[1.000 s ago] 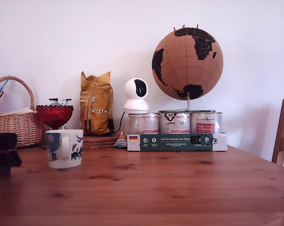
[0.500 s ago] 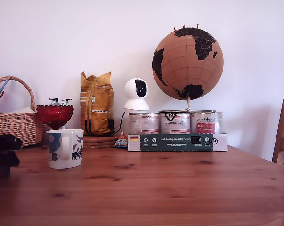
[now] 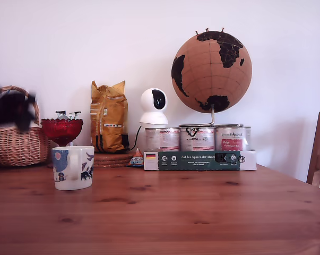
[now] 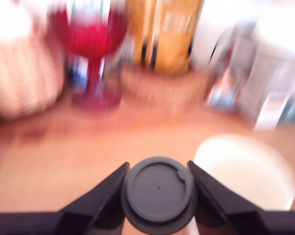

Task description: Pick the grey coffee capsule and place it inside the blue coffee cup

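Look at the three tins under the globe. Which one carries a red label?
The tin at the exterior view's right end of the row: its label is red, while the other two are pale.

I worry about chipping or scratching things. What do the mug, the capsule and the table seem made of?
The mug looks like glazed ceramic: glossy white with printed blue patches. The grey capsule, held in the claw, has a matte, moulded look, probably plastic, though blur leaves it open. The table is knotty, grained wood with a light sheen.
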